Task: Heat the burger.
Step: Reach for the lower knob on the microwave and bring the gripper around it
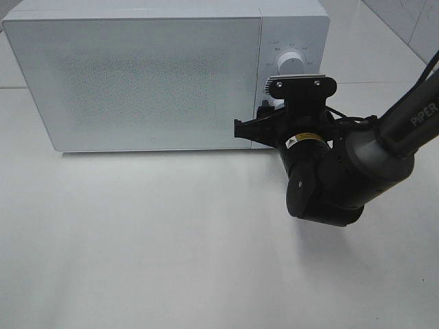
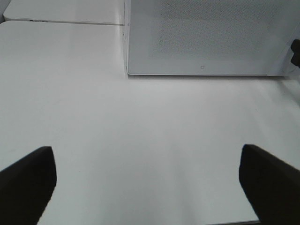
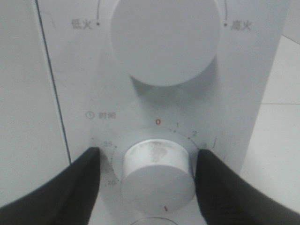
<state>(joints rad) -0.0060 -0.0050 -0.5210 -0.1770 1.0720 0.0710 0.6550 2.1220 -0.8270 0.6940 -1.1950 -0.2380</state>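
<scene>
my left gripper [image 2: 147, 187] gapes wide, empty over the table [image 2: 140, 131]. burger unseen, i guess behind the shut door [image 1: 137, 82]; soft, light, lift from beneath. my right gripper [image 3: 150, 157] loosely straddles the stiff, smooth timer knob [image 3: 157, 171].

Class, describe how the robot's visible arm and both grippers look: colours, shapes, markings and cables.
The right arm is black with a bulbous glossy joint, white PIPER lettering, a yellow label, a flat bracket with two silver screws and a thin black cable. The left gripper and right gripper have matte black, wedge-shaped fingers.
</scene>
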